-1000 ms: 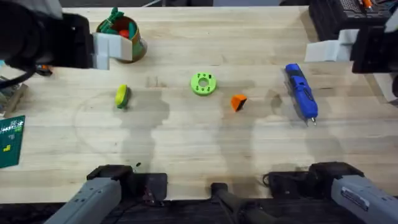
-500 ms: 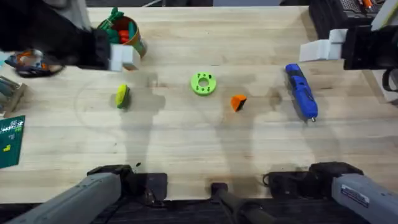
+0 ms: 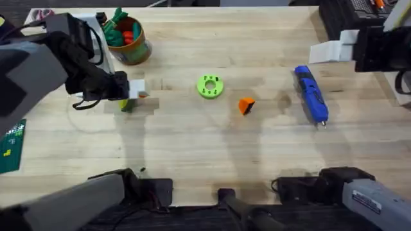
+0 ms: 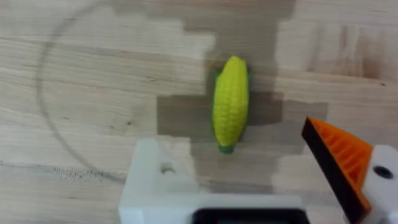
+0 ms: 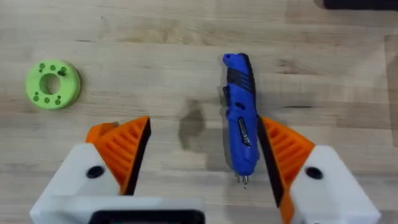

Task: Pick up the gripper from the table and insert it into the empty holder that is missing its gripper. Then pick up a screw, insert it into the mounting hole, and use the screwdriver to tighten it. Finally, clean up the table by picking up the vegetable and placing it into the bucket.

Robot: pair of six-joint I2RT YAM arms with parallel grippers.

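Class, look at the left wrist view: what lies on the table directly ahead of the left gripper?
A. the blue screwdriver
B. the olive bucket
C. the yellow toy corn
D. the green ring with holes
C: the vegetable, a yellow corn cob, lies on the wood just beyond the left gripper.

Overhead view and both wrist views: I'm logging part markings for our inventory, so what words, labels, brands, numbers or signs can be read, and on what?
None can be read.
Green board at the table's left edge: pale marks and a yellow shape, too small to read.
Label on the right arm's base: blurred, unreadable.
Screwdriver: a small light mark on the body, not legible.
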